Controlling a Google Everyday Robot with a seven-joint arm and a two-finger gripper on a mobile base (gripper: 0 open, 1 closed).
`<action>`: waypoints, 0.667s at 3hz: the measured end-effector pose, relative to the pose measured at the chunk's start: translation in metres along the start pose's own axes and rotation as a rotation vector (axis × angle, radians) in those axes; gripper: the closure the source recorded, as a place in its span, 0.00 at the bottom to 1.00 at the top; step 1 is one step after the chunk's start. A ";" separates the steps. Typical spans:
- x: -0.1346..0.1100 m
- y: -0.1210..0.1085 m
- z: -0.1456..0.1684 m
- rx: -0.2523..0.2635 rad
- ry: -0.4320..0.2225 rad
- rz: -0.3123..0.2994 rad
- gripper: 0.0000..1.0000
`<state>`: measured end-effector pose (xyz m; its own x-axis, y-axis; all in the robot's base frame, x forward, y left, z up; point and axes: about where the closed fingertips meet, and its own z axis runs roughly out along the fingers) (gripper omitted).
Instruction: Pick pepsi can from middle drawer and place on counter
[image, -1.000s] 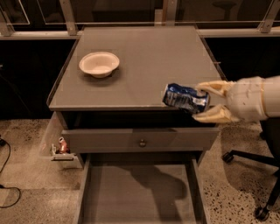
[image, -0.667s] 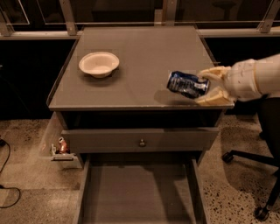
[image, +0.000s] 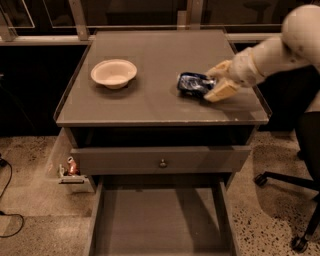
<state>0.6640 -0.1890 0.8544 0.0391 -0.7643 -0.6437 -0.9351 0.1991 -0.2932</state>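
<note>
The pepsi can (image: 194, 83), dark blue with silvery markings, lies tilted on its side over the right part of the grey counter (image: 150, 102). My gripper (image: 216, 83) reaches in from the right on a pale arm and is shut on the can's right end, one finger behind it and one in front. The can is at or just above the counter top; I cannot tell whether it touches. The middle drawer (image: 160, 222) is pulled out at the bottom of the view, its flat floor bare.
A cream bowl (image: 114, 73) sits on the counter's left part. A drawer front with a round knob (image: 163, 163) is below the counter edge. A small reddish object in a clear holder (image: 73, 169) is on the floor at left. An office chair base (image: 285, 185) stands at right.
The gripper has carried the can back from the counter's front right edge to over the counter's right part. The camera view has not shifted.
</note>
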 end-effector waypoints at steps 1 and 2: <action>-0.045 -0.024 0.012 0.007 -0.030 -0.068 0.81; -0.046 -0.024 0.012 0.008 -0.031 -0.069 0.58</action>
<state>0.6892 -0.1514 0.8828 0.1146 -0.7570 -0.6432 -0.9267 0.1518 -0.3437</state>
